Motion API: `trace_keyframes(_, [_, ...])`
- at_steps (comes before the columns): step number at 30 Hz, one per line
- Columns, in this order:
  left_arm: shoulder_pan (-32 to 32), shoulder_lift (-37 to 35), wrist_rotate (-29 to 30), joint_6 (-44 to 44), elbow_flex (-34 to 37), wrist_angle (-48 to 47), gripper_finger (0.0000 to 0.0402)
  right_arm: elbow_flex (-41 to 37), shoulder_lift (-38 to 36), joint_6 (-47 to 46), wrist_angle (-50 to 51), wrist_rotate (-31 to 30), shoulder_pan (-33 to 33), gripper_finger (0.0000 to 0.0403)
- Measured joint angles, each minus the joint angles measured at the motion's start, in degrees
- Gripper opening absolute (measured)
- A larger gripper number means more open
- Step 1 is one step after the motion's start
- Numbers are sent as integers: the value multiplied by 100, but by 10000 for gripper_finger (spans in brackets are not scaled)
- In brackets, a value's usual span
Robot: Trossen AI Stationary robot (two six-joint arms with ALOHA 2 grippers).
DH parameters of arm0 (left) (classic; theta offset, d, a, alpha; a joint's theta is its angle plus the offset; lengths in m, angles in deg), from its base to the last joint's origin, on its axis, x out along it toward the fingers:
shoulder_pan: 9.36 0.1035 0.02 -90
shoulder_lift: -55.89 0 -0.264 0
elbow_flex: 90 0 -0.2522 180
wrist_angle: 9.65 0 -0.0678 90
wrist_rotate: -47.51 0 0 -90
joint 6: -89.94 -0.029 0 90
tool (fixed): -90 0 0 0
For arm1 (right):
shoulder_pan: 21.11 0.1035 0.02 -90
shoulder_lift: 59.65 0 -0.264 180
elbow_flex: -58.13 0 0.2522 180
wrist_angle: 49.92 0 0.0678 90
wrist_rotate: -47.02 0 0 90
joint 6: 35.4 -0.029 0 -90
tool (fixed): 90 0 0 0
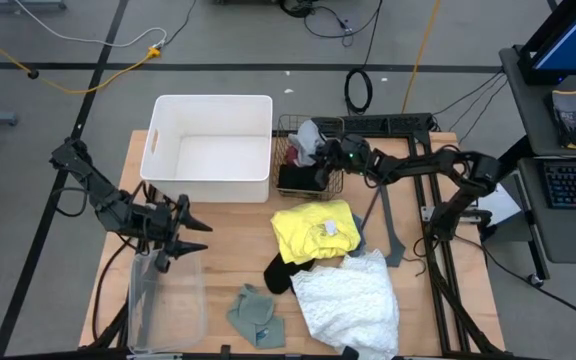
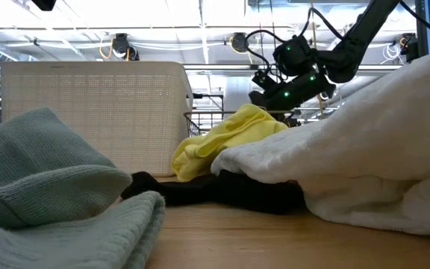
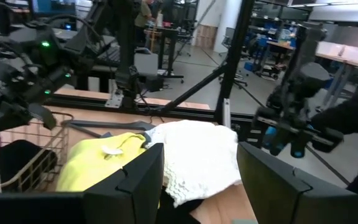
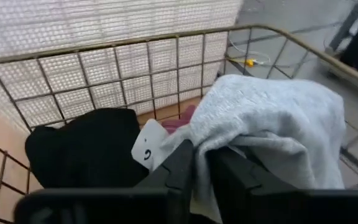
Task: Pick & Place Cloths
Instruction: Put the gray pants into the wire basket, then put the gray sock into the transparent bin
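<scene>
My right gripper (image 1: 324,152) is over the wire basket (image 1: 290,128), shut on the grey cloth (image 4: 272,121). A black cloth (image 4: 86,149) and a bit of maroon cloth (image 4: 185,114) lie inside the basket. The yellow cloth (image 1: 313,228) lies mid-table, its near edge over another black cloth (image 1: 283,270). The white lacy cloth (image 1: 348,295) and the sage-green cloth (image 1: 256,315) lie near the table's near edge. My left gripper (image 1: 186,230) is open at the table's left, above a clear bin (image 1: 168,295), touching nothing. My right gripper pinches a bunched fold of the grey cloth (image 4: 219,140) between its two fingers (image 4: 182,165), coming from the table's right, slanting down into the basket. The cloth is heaped slack ahead of the fingers, over the basket's contents; the number of layers cannot be told.
A white bin (image 1: 208,145) stands at the far left, next to the basket. A thin dark grey V-shaped bar (image 1: 388,232) lies right of the yellow cloth. Bare wood shows between the white bin and the clear bin.
</scene>
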Motion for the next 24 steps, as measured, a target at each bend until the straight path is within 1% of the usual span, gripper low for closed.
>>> trace_keyframes(3, [0,0,-175,0,-2,0,207,0,-40,-350,9,14,0,75])
trace_keyframes(7, [-2,0,-358,-2,-5,-3,207,-3,-238,-732,281,26,49,111])
trace_keyframes(14, [-1,2,-821,-45,-7,-15,207,-4,-834,-1120,1428,43,346,167])
trace_keyframes(18, [-2,2,-973,-57,-7,-17,207,-2,-1265,-1128,1842,41,646,181])
trace_keyframes(24, [-1,2,-1033,-114,-7,-12,207,-2,-2015,-1111,1950,34,1230,174])
